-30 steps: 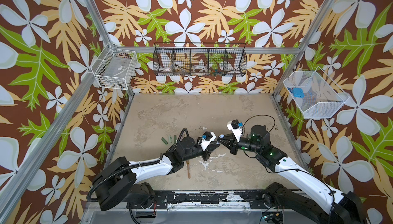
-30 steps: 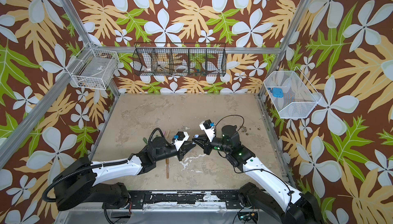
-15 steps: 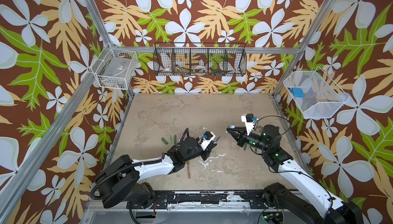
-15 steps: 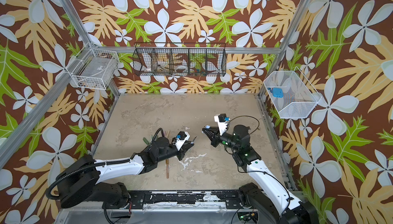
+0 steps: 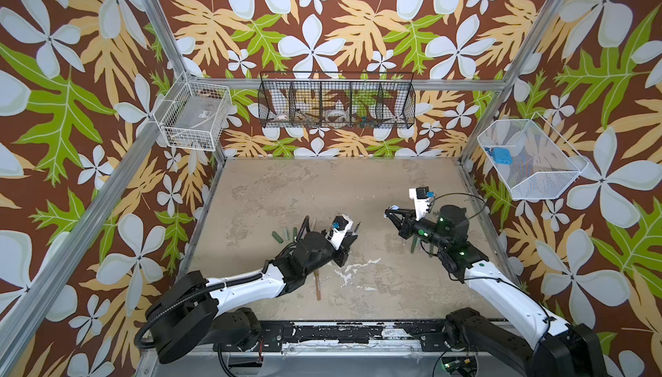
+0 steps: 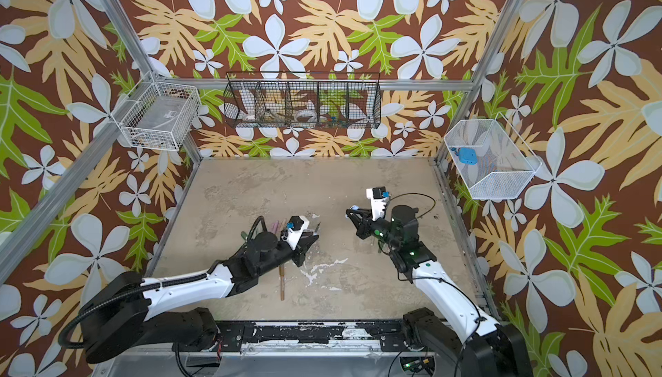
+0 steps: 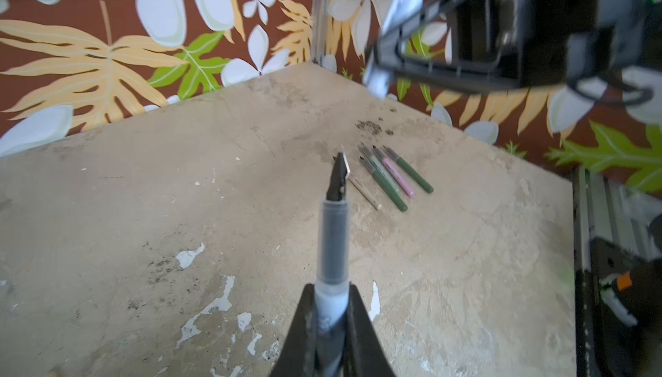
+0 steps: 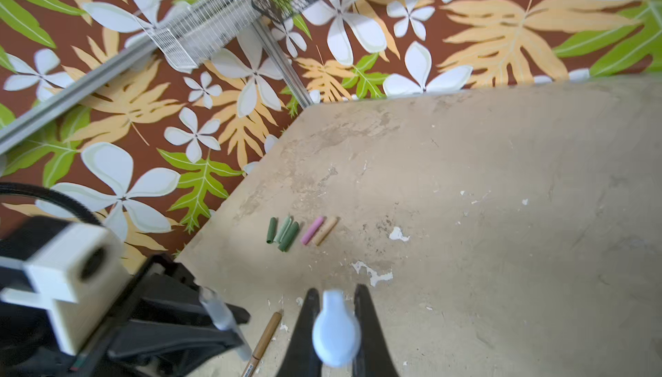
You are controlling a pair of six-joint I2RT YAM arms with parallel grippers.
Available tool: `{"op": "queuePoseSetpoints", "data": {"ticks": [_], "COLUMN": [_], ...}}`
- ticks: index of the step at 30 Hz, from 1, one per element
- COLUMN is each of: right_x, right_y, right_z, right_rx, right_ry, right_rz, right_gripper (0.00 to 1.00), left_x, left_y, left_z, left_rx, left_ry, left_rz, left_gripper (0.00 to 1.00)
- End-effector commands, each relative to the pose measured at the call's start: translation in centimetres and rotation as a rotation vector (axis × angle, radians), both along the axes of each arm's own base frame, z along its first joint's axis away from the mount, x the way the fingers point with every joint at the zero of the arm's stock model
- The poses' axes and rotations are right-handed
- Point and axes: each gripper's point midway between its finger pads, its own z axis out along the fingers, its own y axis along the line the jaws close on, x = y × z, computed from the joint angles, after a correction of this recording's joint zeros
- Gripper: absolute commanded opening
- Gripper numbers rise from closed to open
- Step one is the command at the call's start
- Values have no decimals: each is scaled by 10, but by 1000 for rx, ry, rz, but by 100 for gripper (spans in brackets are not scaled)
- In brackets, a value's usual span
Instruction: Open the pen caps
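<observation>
A worn beige table [image 5: 322, 185] is enclosed by floral-patterned walls. Nearest the front edge, a brown pen [image 5: 317, 287] is laid alone. Beyond it, left of centre, the left gripper [image 7: 331, 307] is clamped on a light blue pen body [image 7: 335, 242], whose dark nib is exposed. On the left, five loose caps [image 8: 288, 231] (three green, one pink, one beige) are laid side by side. On the right, uncapped pen bodies [image 7: 390, 178] are grouped beneath the right arm. Farther off, the right gripper [image 8: 335, 291] is held above the table, pinched on the light blue cap [image 8: 336, 336], well apart from its pen.
</observation>
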Motion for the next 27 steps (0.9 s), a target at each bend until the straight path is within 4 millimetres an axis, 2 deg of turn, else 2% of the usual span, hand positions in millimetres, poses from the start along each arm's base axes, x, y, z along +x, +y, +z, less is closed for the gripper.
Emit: {"op": "queuePoseSetpoints", "data": {"ticks": [1,7,10,13,19,27], "right_x": [4,9,10,14,26,52], "right_y": [17,61,91,120,160,185], "right_z": [-29,-87,-117,-136,-156,-177], "right_rx": [-115,-155,-195,-221,-239,-215], "right_ry": [78,290,389,444,512,585], "right_rz": [-6,64,142,199,235,197], "right_gripper": [0,0,0,1,2,8], "left_x": [14,33,34,32,30,32], "left_y": [21,52,61,65,72,74], "left_z": [21,18,23,29,35,33], "left_rx": [-160,-291,-302,-319,-333,-323], "left_ry": [68,213,209,201,185,185], "left_rz": [116,228,262,270,292,304], "left_gripper": [0,0,0,0,0,0]}}
